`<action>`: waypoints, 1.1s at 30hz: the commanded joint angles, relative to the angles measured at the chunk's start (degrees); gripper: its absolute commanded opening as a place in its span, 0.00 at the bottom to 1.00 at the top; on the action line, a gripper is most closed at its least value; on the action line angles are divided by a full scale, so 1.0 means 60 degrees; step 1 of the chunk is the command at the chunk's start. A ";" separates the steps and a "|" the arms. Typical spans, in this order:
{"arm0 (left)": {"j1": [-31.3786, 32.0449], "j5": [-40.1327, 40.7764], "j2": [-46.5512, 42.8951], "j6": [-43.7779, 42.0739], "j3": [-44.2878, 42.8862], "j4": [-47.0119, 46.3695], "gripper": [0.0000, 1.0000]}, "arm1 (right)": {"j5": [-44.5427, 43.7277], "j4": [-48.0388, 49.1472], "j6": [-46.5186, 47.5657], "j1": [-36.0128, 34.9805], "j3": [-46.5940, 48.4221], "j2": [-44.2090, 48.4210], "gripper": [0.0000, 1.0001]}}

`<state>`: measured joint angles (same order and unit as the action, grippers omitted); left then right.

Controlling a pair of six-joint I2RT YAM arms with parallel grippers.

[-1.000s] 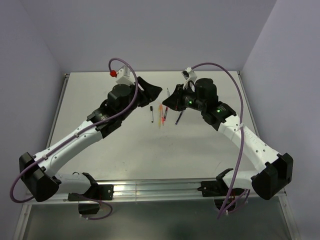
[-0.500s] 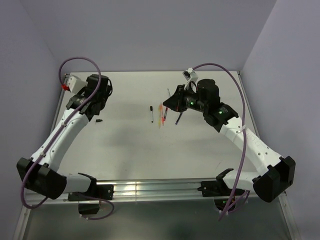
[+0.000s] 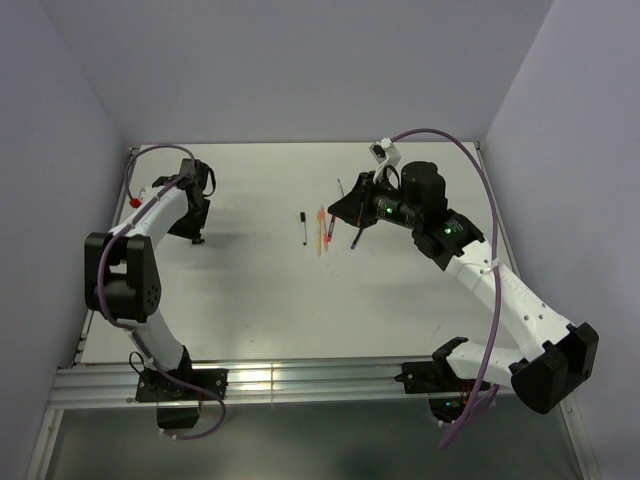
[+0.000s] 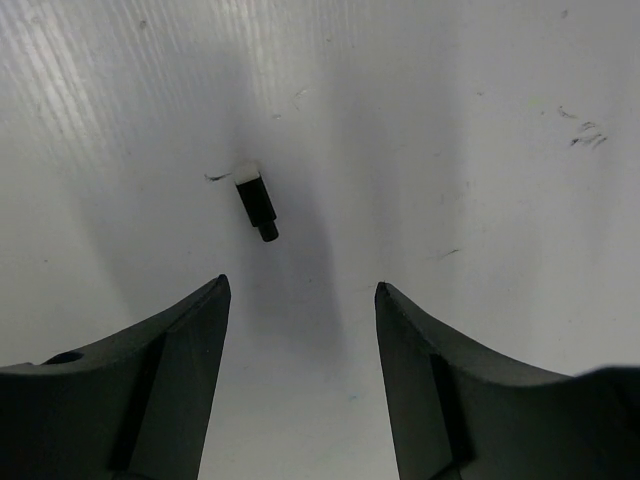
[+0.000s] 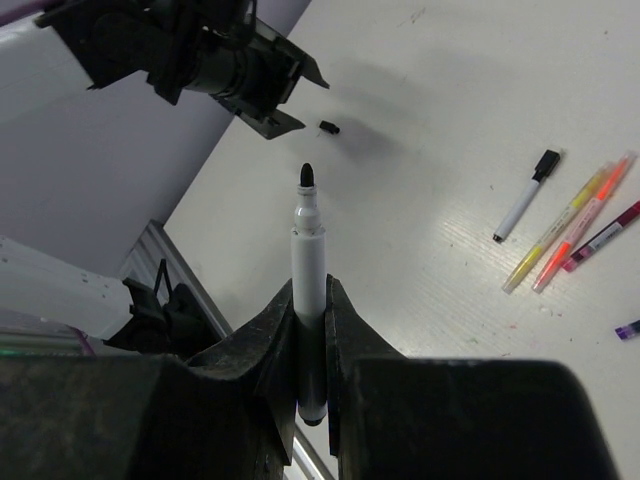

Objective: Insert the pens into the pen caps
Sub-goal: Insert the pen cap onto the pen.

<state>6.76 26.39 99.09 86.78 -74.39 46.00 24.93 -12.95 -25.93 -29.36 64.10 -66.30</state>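
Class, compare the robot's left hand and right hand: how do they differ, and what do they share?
The left hand is open; the right hand is shut on a white marker. The left hand holds nothing, poised over a black pen cap on the table; the right hand holds its marker aloft, bare tip outward. Both have dark fingers.

no legible text, labels or numbers anywhere
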 commanded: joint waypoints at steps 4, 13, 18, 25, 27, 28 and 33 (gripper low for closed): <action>-0.0029 -0.0429 0.1092 0.0682 -0.1107 0.0624 0.63 | 0.0064 0.0225 -0.0028 0.0002 -0.0048 0.0460 0.00; -0.0190 -0.0532 0.1488 0.0932 -0.0844 0.0463 0.61 | -0.0038 0.0196 0.0001 0.0016 -0.0077 0.0503 0.00; -0.0336 -0.0604 0.1561 0.0888 -0.0669 0.0231 0.61 | -0.0038 0.0210 0.0001 0.0002 -0.0077 0.0474 0.00; -0.0527 -0.0736 0.1869 0.0800 -0.0683 0.0200 0.60 | -0.0082 0.0210 0.0015 0.0016 -0.0092 0.0474 0.00; -0.0585 -0.0810 0.1927 0.0771 -0.0653 0.0171 0.60 | -0.0083 0.0195 0.0016 0.0002 -0.0092 0.0489 0.00; -0.0600 -0.0810 0.1957 0.0771 -0.0653 0.0156 0.59 | -0.0082 0.0210 0.0001 0.0002 -0.0106 0.0474 0.00; -0.0732 -0.0810 0.2103 0.0741 -0.0609 0.0127 0.57 | -0.0112 0.0210 0.0016 0.0002 -0.0106 0.0489 0.00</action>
<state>3.01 21.71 111.50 91.20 -78.19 47.24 24.80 -12.95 -25.93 -29.36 64.05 -65.01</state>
